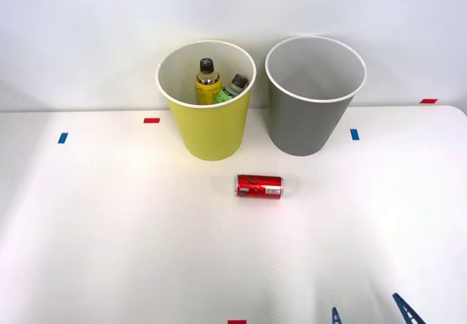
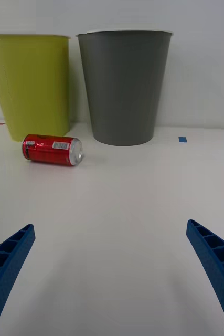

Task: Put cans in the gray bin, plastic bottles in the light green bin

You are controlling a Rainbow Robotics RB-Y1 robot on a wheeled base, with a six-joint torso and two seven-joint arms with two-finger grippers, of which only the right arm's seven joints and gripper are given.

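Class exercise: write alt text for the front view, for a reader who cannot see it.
A red can lies on its side on a white table, in front of a yellow-green bin holding two bottles and a gray bin beside it. Blue fingers show at the near edge.

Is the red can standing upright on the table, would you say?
No, the red can lies on its side on the table, in front of the two bins.

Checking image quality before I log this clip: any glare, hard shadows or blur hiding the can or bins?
Front view: even light, soft shadow by the red can, both bins sharp. Right wrist view: red can readable, with a highlight on its silver end; gray bin and light green bin clear.
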